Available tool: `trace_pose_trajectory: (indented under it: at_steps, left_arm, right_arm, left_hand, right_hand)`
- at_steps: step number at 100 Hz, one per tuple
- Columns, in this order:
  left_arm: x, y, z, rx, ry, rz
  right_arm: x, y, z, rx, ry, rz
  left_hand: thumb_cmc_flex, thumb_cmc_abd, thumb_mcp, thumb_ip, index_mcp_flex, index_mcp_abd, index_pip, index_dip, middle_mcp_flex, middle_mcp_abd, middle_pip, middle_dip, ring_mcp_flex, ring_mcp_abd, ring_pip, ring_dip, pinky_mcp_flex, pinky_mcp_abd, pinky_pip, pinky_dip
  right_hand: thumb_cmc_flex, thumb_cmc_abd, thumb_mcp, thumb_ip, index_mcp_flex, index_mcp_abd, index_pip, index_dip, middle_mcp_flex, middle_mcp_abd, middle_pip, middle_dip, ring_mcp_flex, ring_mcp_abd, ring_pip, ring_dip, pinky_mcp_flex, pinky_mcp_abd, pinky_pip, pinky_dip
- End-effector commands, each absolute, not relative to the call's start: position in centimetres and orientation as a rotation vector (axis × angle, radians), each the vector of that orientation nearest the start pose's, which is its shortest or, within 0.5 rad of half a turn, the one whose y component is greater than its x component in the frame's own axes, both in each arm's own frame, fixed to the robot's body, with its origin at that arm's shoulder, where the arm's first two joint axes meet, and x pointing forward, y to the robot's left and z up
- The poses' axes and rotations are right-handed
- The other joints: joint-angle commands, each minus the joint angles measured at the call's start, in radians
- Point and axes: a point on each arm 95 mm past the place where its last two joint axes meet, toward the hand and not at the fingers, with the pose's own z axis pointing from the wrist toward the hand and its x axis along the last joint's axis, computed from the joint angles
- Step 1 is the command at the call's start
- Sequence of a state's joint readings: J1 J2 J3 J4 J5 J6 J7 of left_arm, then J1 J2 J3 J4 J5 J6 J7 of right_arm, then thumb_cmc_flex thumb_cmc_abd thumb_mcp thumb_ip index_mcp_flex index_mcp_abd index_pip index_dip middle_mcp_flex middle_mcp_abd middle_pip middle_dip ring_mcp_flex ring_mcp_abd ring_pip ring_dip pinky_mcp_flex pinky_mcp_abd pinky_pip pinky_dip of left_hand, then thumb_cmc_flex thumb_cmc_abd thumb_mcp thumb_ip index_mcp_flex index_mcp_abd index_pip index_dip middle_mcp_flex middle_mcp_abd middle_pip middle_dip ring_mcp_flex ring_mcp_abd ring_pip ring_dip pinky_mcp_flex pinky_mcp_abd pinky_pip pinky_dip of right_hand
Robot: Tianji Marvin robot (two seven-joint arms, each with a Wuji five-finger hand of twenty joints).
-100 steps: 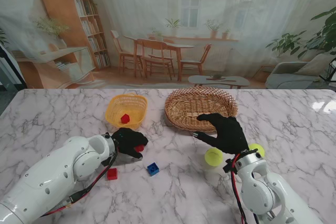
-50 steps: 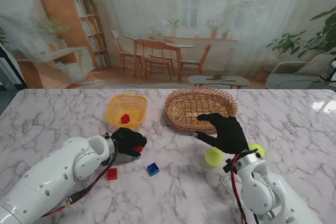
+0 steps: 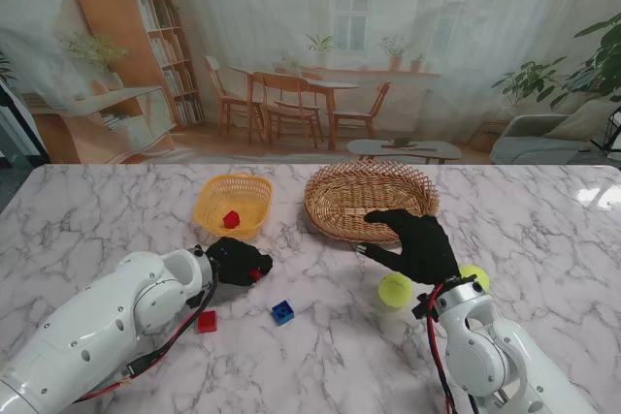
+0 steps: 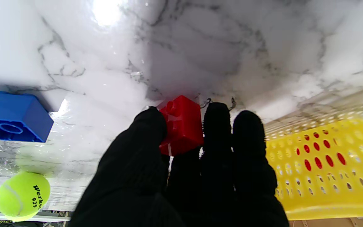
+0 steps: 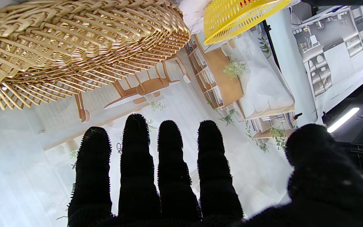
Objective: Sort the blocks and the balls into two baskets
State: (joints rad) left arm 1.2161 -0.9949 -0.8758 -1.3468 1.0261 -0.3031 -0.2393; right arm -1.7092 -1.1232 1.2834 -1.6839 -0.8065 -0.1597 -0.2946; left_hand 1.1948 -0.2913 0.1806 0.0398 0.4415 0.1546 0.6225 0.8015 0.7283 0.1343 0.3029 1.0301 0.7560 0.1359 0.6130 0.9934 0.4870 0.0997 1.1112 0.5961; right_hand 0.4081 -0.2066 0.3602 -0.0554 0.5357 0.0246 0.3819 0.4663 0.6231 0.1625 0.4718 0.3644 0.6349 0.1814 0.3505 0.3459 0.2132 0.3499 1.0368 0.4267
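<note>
Your left hand (image 4: 181,164) pinched the red block (image 4: 181,124) only by its fingertips; it could slip short of the yellow basket (image 3: 233,203). Your right hand (image 3: 415,242) was spread, holding nothing.

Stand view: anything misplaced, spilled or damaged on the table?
Nothing stands out. One red block sits in the yellow basket, the wicker basket looks empty, and loose blocks and balls just await sorting.

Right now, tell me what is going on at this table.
The left hand has its fingers closed on a red block, near the yellow basket, which already holds another red block. The right hand hangs open by the wicker basket, holding nothing. A third red block, a blue block and two tennis balls lie on the table.
</note>
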Motion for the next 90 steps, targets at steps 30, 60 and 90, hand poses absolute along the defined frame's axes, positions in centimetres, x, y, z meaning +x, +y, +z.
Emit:
trace_pose_trajectory:
  at_steps: [30, 60, 90]
  left_arm:
    - [43.6, -2.5, -36.2, -0.914, 2.215, -1.273]
    - [43.3, -2.6, -34.3, -0.860, 2.189, -1.321]
    - [43.5, -2.4, -29.8, -0.744, 2.104, -1.389]
  right_arm:
    - [36.3, 0.0, -30.9, 1.238, 1.161, 1.858]
    - [36.3, -0.1, -30.9, 1.237, 1.161, 1.858]
    - [36.3, -0.2, -30.8, 1.234, 1.155, 1.860]
  left_hand:
    - [0.053, -0.041, 0.033, 0.024, -0.008, -0.024, 0.036, 0.013, 0.047, -0.014, -0.002, 0.030, 0.028, -0.004, 0.035, 0.033, 0.025, -0.028, 0.049, 0.003]
    - [0.050, -0.037, 0.042, 0.027, -0.002, -0.033, 0.057, 0.020, 0.057, -0.020, 0.008, 0.040, 0.036, -0.008, 0.043, 0.042, 0.029, -0.026, 0.057, 0.008]
    - [0.048, -0.038, 0.043, 0.026, -0.001, -0.035, 0.062, 0.019, 0.056, -0.020, 0.007, 0.042, 0.035, -0.006, 0.041, 0.040, 0.028, -0.024, 0.058, 0.009]
  right_hand:
    - [0.008, 0.039, -0.015, 0.023, -0.002, -0.024, -0.010, 0.001, 0.009, -0.010, -0.021, 0.007, 0.012, 0.009, -0.055, 0.015, -0.015, 0.022, -0.016, 0.014]
    - [0.008, 0.040, -0.015, 0.023, -0.001, -0.024, -0.010, 0.001, 0.011, -0.009, -0.020, 0.008, 0.013, 0.011, -0.055, 0.015, -0.015, 0.022, -0.017, 0.014]
    - [0.008, 0.039, -0.015, 0.023, 0.001, -0.024, -0.010, 0.002, 0.014, -0.010, -0.021, 0.009, 0.013, 0.010, -0.055, 0.015, -0.015, 0.022, -0.017, 0.014]
